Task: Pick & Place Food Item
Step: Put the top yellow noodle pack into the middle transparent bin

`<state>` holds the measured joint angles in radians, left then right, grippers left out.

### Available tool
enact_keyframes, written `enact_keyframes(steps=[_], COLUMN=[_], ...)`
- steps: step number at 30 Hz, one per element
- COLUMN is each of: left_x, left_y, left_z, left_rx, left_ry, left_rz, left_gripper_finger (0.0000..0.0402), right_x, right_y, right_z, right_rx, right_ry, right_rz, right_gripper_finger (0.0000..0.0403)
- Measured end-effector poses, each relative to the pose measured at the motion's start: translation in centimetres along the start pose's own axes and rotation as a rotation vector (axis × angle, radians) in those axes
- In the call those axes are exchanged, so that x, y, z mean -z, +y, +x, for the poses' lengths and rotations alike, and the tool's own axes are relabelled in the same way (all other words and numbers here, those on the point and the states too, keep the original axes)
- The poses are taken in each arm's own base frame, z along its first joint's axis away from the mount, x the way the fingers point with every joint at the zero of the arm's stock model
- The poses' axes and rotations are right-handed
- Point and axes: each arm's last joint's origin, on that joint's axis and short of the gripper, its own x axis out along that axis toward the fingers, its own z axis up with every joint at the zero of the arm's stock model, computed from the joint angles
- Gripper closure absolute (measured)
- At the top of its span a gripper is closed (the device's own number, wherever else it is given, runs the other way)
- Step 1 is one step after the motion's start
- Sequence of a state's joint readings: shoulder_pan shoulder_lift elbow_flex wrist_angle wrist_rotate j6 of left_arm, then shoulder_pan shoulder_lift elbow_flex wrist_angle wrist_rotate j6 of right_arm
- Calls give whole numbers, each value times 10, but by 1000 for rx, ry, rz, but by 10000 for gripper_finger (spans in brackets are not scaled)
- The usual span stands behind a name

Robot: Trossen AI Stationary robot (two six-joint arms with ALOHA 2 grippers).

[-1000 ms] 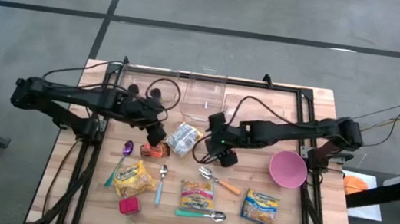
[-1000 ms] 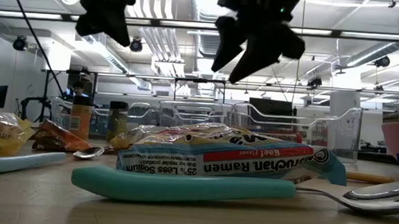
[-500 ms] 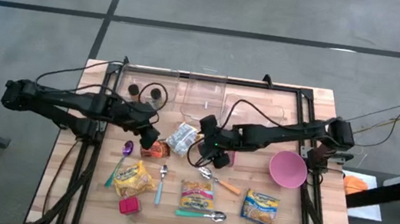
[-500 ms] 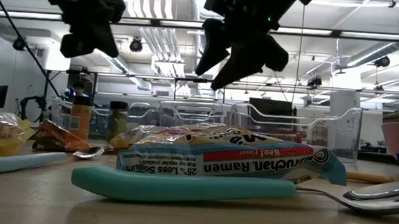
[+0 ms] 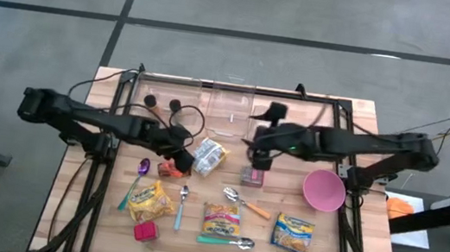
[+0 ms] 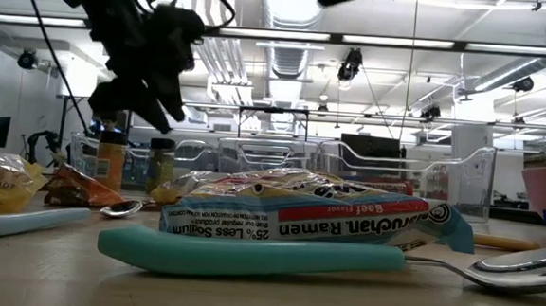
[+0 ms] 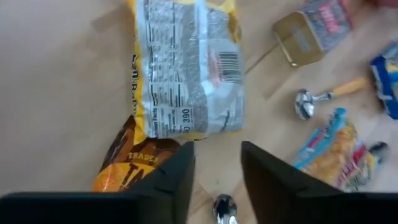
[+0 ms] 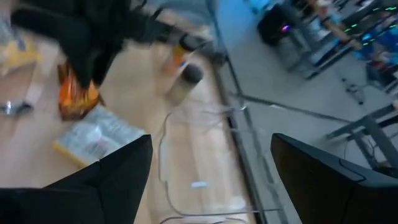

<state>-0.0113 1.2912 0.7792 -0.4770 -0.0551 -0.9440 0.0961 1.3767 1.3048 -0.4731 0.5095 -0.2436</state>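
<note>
Found the left gripper (image 7: 216,152) low over the wooden tabletop (image 5: 100,214), a bit left of the middle. Saw its two fingers spread apart, with nothing between them. Spotted the crinkly orange-and-brown snack bag (image 7: 130,167) just beside one finger, lying flat. Looked like the food to pick up. Touched the silver-and-yellow noodle packet (image 7: 186,68) at one corner, maybe tucked a little under it.

To do this step well: needed to slide over so the orange bag sat right in the gap. Needed to come down straight, one finger on each side of a puffy edge. Best to stay away from the silver packet, or both could get pinched. Best to squeeze gently, since a soft bag can slip or crush. Also had the small purple spoon (image 5: 143,167) near, so no wide sweeps.

Saw the right gripper (image 5: 260,157) higher up, near the middle of the tabletop, above a small reddish packet (image 5: 253,177). Fingers spread wide, holding nothing.

Now the things that hold stuff. Sat near the right edge: a round pink bowl (image 5: 324,190), with nothing seen inside. Stood along the far edge: a row of clear plastic bins (image 5: 229,109). Held two dark-topped jars (image 5: 162,101) at the left end of the row. Showed nothing in the other bins.
</note>
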Motion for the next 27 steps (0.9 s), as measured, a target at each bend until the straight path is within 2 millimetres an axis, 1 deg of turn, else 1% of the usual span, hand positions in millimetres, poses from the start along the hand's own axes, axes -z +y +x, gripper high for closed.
enact_keyframes(steps=[5,9,15,19,27], left_x=[2,4,4,12,20], left_y=[1,5,10,25,49], left_z=[19,32,43,49,52], left_rx=[-54,-119,-158,-142,84], left_ry=[35,48,40,48,-68], left_rz=[-70,-103,-110,-115,-165], left_gripper_finger=[182,154,146,146,146], right_x=[-5,-6,-5,-3,-2], right_y=[-11,-14,-9,-5,-3], right_z=[-29,-41,-44,-44,-44], right_rx=[59,80,60,45,39], right_ry=[-61,-84,-72,-55,-49], right_rz=[29,26,-5,-29,-59], right_gripper_finger=[78,79,79,79,78])
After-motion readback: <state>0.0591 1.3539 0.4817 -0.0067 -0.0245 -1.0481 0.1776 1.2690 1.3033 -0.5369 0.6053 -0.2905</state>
